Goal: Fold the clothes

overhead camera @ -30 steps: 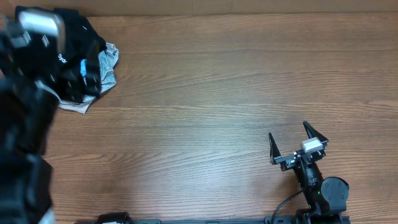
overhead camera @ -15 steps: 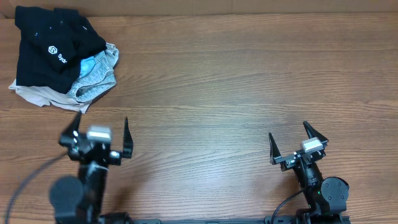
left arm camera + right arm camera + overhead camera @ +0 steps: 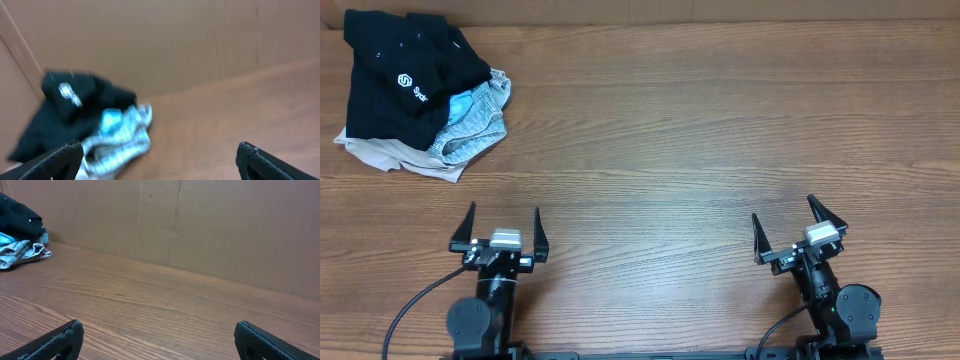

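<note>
The clothes [image 3: 420, 95] lie in a crumpled heap at the table's far left corner: a black T-shirt with a small white logo on top, a light-blue piece and a beige piece under it. The left wrist view shows the same clothes [image 3: 85, 117], blurred, ahead and to the left. In the right wrist view the clothes [image 3: 20, 240] sit at the far left edge. My left gripper [image 3: 503, 225] stands open near the front edge, well short of the heap, with nothing between its fingers. My right gripper [image 3: 799, 223] stands open at the front right, also empty.
A brown cardboard wall [image 3: 200, 225] runs along the back of the wooden table [image 3: 700, 140]. A black cable [image 3: 415, 305] trails from the left gripper at the front edge.
The left arm has swung back from over the heap at the far left to the front edge, uncovering the clothes. The right arm has not moved.
</note>
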{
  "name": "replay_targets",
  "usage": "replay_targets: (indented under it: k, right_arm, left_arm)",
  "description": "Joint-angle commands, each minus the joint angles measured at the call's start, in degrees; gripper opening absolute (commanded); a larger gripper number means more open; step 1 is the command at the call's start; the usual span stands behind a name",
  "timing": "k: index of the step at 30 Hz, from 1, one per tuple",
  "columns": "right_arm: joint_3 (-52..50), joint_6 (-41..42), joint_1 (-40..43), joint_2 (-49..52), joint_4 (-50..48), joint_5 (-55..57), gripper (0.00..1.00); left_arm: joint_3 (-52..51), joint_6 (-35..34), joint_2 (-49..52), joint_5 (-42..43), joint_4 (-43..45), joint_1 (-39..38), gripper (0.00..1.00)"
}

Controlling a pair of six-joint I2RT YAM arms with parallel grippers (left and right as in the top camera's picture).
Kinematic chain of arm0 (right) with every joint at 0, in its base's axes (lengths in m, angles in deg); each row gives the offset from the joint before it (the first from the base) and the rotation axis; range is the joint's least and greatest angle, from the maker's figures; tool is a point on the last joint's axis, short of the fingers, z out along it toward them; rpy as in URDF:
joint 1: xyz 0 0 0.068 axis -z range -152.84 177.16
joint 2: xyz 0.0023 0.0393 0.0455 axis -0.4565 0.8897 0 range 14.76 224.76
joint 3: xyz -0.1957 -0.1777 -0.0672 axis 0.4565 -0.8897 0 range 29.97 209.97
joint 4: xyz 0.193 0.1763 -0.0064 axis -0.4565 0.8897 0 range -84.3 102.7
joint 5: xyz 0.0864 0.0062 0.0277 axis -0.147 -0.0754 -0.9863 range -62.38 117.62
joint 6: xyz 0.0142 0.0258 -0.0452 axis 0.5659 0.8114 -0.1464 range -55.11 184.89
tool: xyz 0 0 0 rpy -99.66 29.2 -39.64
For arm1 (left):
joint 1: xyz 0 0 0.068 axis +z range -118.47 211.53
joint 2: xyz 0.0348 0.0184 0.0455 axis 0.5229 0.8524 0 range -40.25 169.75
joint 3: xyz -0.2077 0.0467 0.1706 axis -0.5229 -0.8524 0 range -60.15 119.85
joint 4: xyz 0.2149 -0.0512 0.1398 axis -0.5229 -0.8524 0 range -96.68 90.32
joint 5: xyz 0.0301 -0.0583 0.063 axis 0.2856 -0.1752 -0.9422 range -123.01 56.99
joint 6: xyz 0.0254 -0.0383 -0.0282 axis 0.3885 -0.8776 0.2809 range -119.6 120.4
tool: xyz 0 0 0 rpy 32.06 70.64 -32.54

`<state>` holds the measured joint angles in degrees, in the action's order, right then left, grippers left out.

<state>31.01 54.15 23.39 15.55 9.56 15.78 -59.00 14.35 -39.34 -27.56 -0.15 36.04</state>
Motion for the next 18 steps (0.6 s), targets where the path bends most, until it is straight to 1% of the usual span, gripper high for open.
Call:
replay_targets:
  k: [1,2,18]
  right_arm:
    - [-0.6,0.2,0.1,-0.6,-0.4,-0.2,1.0]
    - [-0.6,0.2,0.1,-0.6,-0.4,-0.2,1.0]
    - [-0.6,0.2,0.1,-0.6,-0.4,-0.2,1.0]
  left_arm:
    - [-0.9,0.8,-0.8,-1.0,-2.6,-0.4,1.0]
    - [-0.9,0.7,-0.8,-1.0,-3.8,-0.5,1.0]
    - [-0.9,0.7,-0.7,-1.2,-3.6,-1.2,1.0]
